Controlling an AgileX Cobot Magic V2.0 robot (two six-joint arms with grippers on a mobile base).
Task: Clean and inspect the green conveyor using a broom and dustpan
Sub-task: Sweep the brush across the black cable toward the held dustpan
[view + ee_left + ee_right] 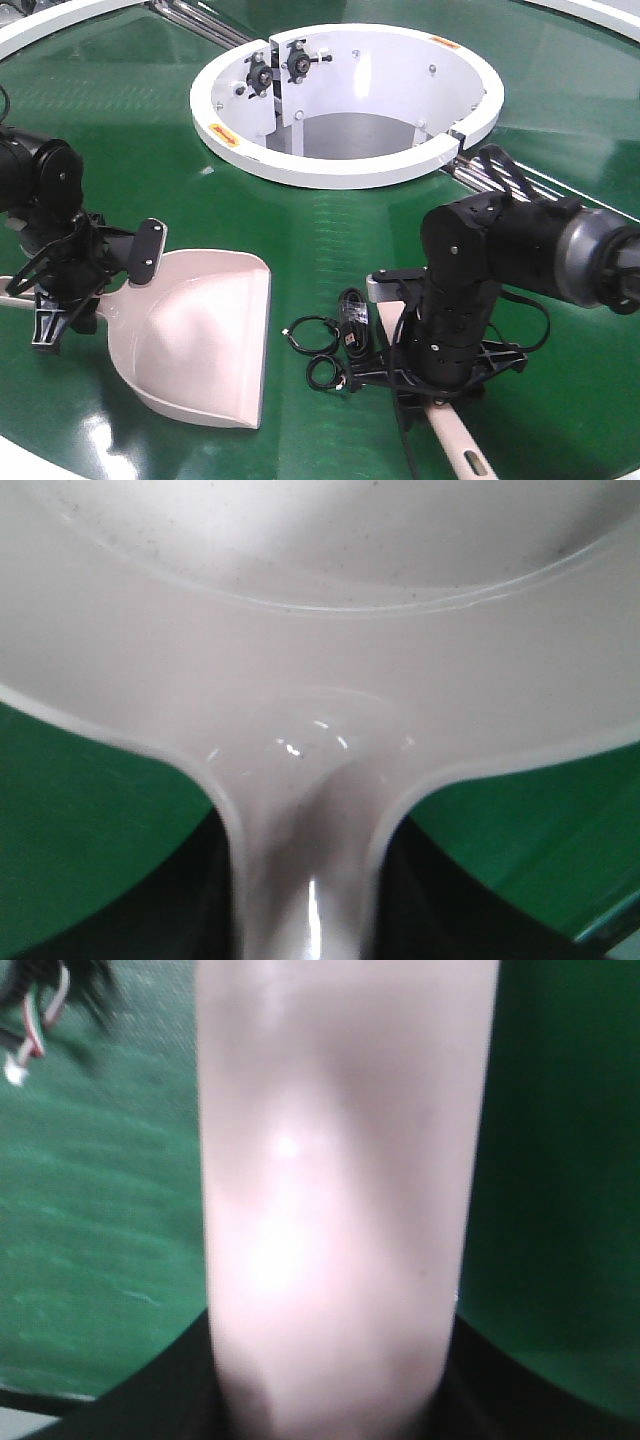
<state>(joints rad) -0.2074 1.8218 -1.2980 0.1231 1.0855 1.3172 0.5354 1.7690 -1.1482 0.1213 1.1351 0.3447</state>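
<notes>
Dustpan (205, 335) lies flat on the green conveyor surface (130, 140), its handle clamped in the left tool (72, 295) and its front edge facing a tangle of black cables (325, 350). On the cables' far side, the right tool (440, 385) is closed around the broom (452, 432) handle.

No legible text on any surface.

Industrial or test-floor setup, not domestic. Wide glossy dark-green curved conveyor belt (330, 230) with white outer rim (60, 25), bare metal rollers (205, 25) at the seams, white ring-shaped central opening (345, 170) carrying black bolted fittings (298, 62).
</notes>
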